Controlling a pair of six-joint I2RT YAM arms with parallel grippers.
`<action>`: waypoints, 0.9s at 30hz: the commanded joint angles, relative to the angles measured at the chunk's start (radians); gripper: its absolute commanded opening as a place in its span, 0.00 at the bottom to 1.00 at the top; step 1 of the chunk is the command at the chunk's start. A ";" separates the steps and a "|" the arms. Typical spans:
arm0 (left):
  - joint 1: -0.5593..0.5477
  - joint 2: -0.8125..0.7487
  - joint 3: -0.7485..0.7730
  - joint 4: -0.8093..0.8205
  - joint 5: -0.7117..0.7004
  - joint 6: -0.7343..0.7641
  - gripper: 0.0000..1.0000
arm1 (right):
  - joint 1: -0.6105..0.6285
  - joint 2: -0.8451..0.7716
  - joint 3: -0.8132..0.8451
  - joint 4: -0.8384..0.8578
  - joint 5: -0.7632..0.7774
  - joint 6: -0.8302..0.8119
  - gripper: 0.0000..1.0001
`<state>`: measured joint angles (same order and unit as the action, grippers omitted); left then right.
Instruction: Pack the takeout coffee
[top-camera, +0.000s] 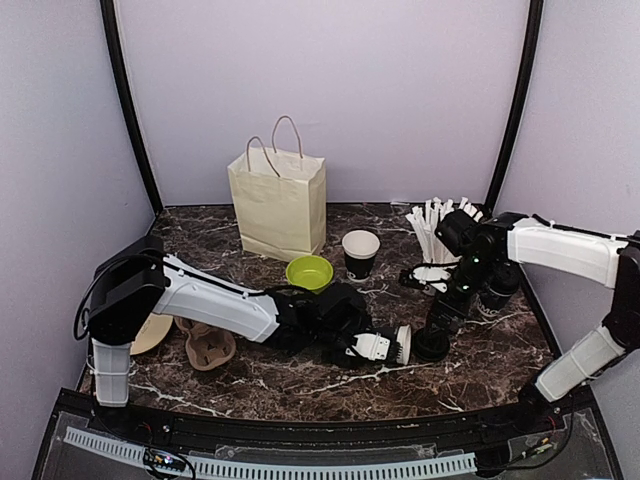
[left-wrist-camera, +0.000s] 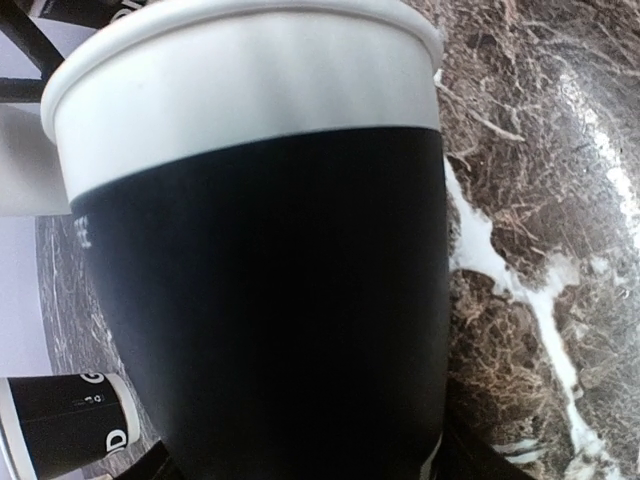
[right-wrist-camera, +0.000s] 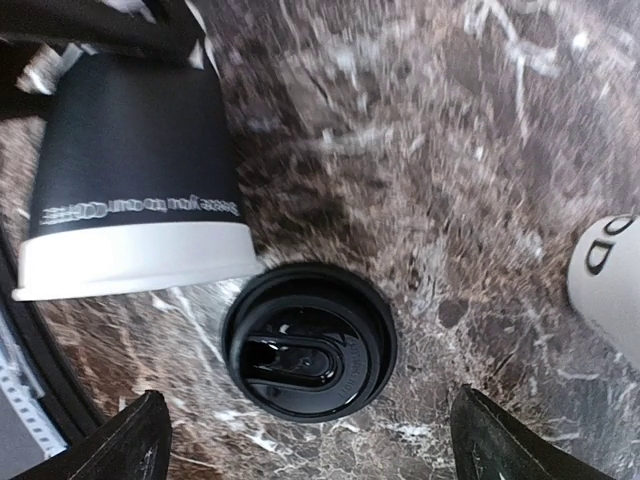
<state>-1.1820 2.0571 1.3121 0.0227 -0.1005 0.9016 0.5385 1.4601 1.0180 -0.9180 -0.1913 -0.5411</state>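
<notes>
A black coffee cup (top-camera: 390, 345) with a white rim lies tipped on its side near the table's middle front, and my left gripper (top-camera: 368, 347) is shut around its body. In the left wrist view this coffee cup (left-wrist-camera: 270, 300) fills the frame and hides the fingers. Just right of its rim a black plastic lid (top-camera: 432, 348) lies flat on the marble. My right gripper (right-wrist-camera: 320, 445) hangs open right above the lid (right-wrist-camera: 310, 340), touching nothing. A second coffee cup (top-camera: 360, 253) stands upright and lidless behind. A third, dark cup (top-camera: 497, 290) stands under the right arm.
A cream paper bag (top-camera: 278, 205) with handles stands at the back. A lime-green bowl (top-camera: 309, 271) sits in front of it. White straws (top-camera: 437, 225) stick up at the back right. A brown pulp cup carrier (top-camera: 205, 347) lies at the front left.
</notes>
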 joint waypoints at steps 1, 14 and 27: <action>0.014 -0.123 -0.108 0.154 0.074 -0.177 0.67 | -0.007 -0.073 0.099 -0.045 -0.142 0.020 0.97; 0.128 -0.287 -0.302 0.530 0.222 -0.643 0.66 | 0.052 -0.044 0.340 -0.122 -0.415 -0.127 0.79; 0.143 -0.310 -0.315 0.553 0.254 -0.703 0.69 | 0.173 0.031 0.418 -0.086 -0.319 -0.117 0.07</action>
<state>-1.0378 1.8008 1.0172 0.5381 0.1478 0.2306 0.6930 1.4841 1.3975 -1.0126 -0.5262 -0.6674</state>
